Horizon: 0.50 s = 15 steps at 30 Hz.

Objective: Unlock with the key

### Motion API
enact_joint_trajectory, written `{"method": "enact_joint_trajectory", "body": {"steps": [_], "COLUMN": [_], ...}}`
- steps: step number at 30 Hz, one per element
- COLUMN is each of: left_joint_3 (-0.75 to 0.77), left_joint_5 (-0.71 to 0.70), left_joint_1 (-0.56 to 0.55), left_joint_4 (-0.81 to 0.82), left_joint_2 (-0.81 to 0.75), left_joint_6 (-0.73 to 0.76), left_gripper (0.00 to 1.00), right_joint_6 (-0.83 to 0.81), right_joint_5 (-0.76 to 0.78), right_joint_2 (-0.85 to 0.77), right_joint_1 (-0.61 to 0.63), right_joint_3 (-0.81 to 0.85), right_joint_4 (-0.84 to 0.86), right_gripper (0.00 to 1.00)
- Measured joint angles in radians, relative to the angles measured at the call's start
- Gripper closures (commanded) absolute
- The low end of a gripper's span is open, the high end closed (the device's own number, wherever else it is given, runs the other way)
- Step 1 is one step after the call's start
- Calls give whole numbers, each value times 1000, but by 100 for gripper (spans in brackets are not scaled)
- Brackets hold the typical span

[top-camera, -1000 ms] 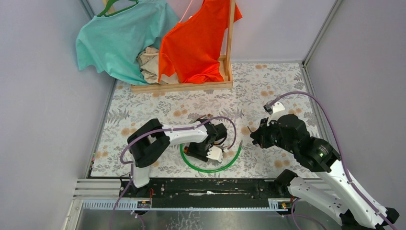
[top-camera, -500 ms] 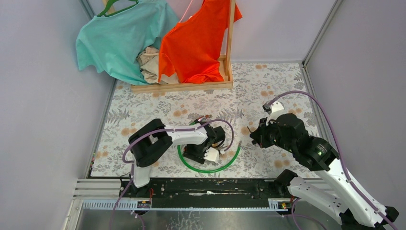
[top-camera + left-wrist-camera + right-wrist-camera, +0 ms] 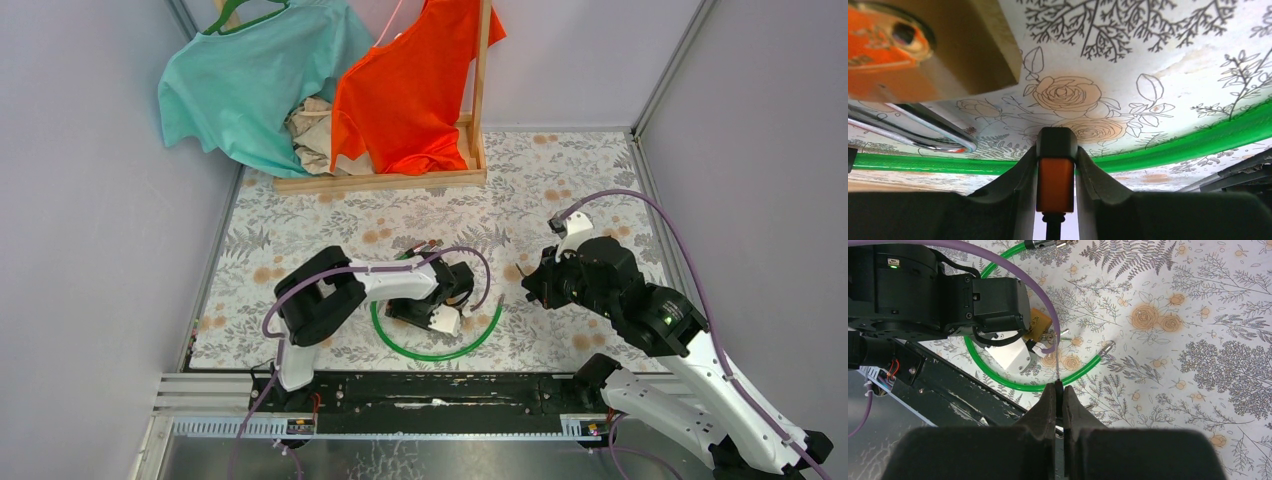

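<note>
A brass padlock with an orange face, a round keyhole and a steel shackle lies on the floral cloth, just above and to the left of my left gripper. Both fingers of that gripper press on a small orange block with a black cap. A green cable loops around this spot. My right gripper is shut on the key. The key's thin blade points toward the padlock and stops a short way from it. From above, the right gripper hovers to the right of the left gripper.
A wooden rack at the back holds a teal shirt and an orange shirt. A black rail runs along the near edge. The cable's metal ends lie on the cloth. Grey walls close in on both sides.
My left gripper's jaws have narrowed, and the left arm has shifted slightly over the cable loop. The right arm has held still with the key.
</note>
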Motion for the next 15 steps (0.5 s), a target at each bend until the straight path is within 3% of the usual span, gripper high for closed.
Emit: {"method": "enact_joint_trajectory", "body": {"steps": [4,8,15], "left_joint_3": [0,14,157], "left_joint_5": [5,57,335], "left_joint_1": [1,20,153], "left_joint_4": [0,-14,-78], "left_joint_2": [-3,-16,-153], "left_joint_6": [0,0,40], "left_gripper": [100,100,100], "right_joint_6": [-3,-9,-24], "right_joint_5": [0,3,8], "right_joint_2": [4,12,22], "right_joint_1": [0,0,0], "right_joint_3": [7,32,80], "right_joint_4": [-2,-3,-35], "right_gripper": [100,100,100]}}
